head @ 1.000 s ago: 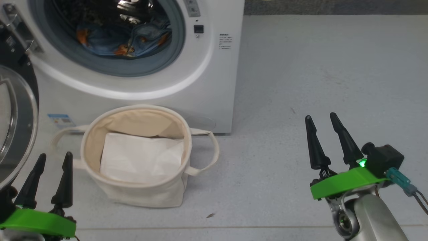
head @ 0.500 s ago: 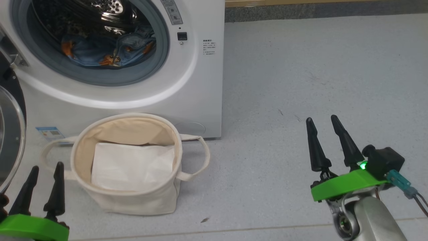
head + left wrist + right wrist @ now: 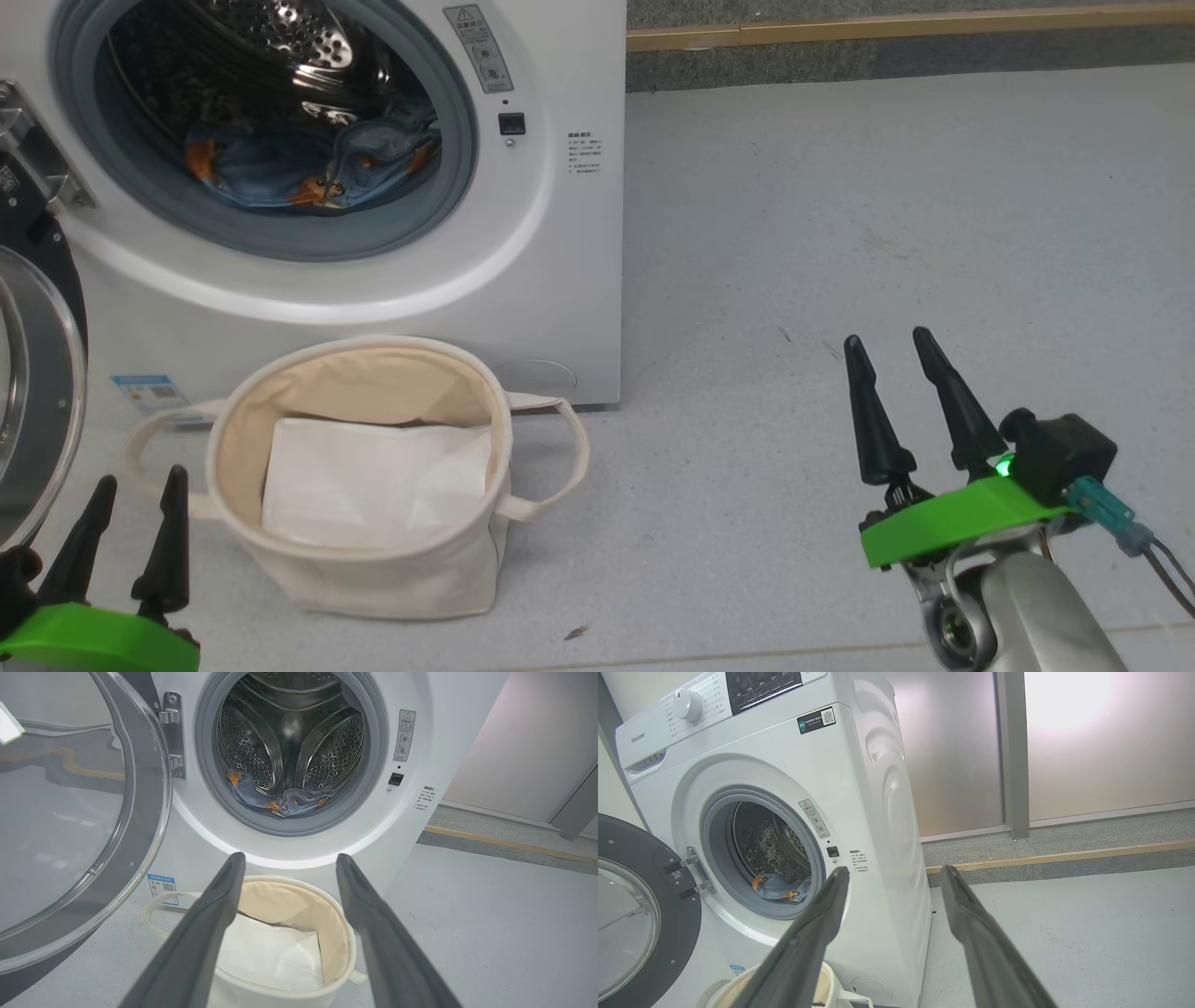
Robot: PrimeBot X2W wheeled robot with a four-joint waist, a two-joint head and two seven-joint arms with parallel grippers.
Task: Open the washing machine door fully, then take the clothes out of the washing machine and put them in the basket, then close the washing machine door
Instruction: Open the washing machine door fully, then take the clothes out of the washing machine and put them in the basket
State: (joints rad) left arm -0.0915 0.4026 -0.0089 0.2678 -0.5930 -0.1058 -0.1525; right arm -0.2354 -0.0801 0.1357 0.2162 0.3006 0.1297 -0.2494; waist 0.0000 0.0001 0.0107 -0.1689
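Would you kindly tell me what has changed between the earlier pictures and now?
Only the head camera has shifted, so the washing machine sits lower in view. Nothing was grasped or released. The clothes stay inside it, the washing machine door open, the basket with its white sheet in place, the left claw and right claw open and empty.

I see a pale grey floor. The white washing machine stands on it, the cream basket sits just before it, and a small dark scrap lies near the basket.
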